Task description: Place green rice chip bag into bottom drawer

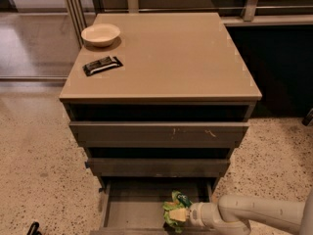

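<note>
The green rice chip bag (175, 205) is crumpled at the tip of my gripper (178, 214), inside the open bottom drawer (132, 210) at the foot of the grey-brown cabinet. My arm (259, 213) reaches in from the lower right, and the gripper is shut on the bag, low over the right part of the drawer floor. Part of the bag is hidden behind the gripper.
The two upper drawers (159, 133) are shut, above the bottom one. On the cabinet top (186, 58) stand a pale bowl (100, 34) and a small black wrapped bar (102, 65). Speckled floor lies on both sides.
</note>
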Controlling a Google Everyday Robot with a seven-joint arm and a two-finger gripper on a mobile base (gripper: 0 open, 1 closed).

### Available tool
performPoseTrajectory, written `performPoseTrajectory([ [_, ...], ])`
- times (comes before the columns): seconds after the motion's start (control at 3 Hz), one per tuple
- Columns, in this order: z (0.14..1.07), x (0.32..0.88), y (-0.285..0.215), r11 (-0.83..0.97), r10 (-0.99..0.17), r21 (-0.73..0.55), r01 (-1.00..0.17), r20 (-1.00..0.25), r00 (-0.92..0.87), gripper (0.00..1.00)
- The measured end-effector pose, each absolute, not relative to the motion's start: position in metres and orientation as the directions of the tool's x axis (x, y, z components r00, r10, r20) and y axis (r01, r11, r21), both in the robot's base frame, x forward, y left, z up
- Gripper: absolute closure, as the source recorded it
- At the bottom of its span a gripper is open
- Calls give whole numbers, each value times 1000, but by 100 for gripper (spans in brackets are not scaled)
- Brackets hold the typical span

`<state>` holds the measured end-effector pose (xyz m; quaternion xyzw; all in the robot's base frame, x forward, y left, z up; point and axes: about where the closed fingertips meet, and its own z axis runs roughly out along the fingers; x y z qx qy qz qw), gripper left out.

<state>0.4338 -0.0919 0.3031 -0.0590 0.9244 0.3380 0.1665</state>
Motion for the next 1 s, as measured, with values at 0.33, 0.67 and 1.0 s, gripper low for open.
performPoseTrajectory([
  [0.33, 294, 442, -93, 803, 32, 564, -190, -360, -933, 100],
  [0.67, 294, 442, -94, 806, 32, 561, -189, -361, -932, 100],
  [1.0, 288, 440, -94, 804, 53, 569, -175, -362, -931, 100],
])
